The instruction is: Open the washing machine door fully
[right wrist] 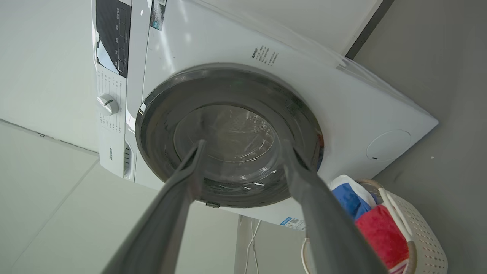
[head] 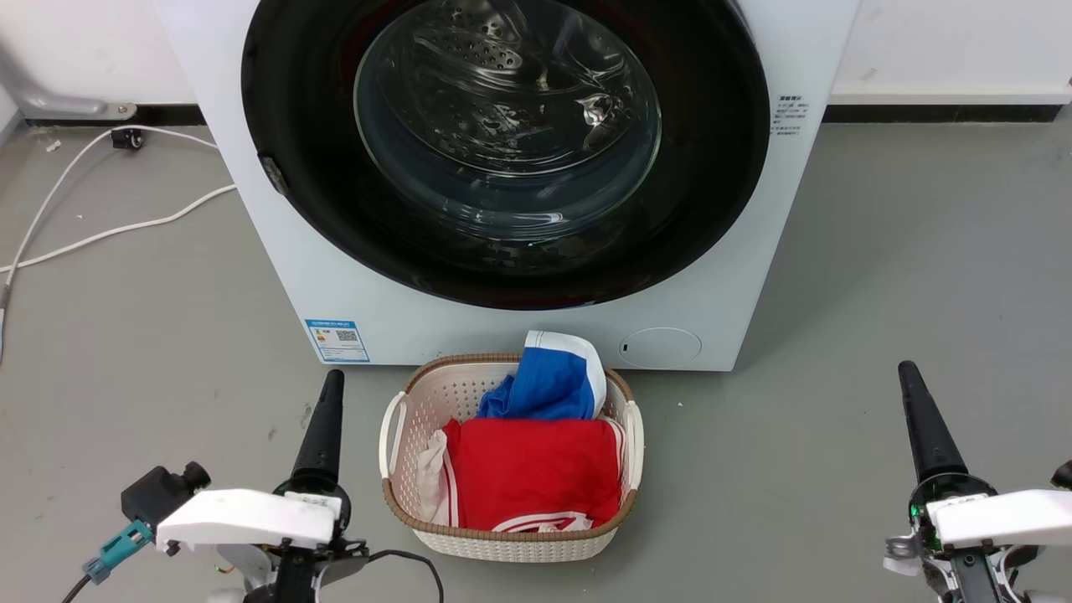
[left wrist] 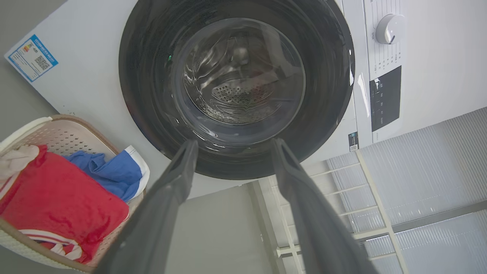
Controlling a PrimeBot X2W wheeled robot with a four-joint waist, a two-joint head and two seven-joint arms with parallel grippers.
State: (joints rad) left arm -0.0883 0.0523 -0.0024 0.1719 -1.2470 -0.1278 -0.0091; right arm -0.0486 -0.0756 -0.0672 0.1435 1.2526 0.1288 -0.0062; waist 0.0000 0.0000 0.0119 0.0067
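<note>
step: honestly nothing's started yet. The big round glossy black washing machine door with the clear glass bowl in its middle [head: 506, 142] looks shut flat against the front of the white boxy front-loader washing machine [head: 352, 276], so I'd call this the approach stage.

door spot: dead centre of the machine's front, right behind the cream perforated laundry basket [head: 402, 419] stuffed with red and blue clothes, which sits on the grey floor just in front.

left end effector [left wrist: 232, 146]: fingers spread wide, holding nothing, aimed at the door's lower rim in the wrist view but well short of it.

right end effector [right wrist: 243, 146]: same deal, wide apart and empty, pointing at the glass from a distance.

latch: there's a small dark tab on the door rim [head: 272, 172] on the robot's left side, probably the handle, though it's too small to be sure.

next move: my guess is one arm has to reach up past the basket, hook that edge and swing the door out on its hinge.

watch out: the basket sits right under the door, so a low reach could bump it.
</note>
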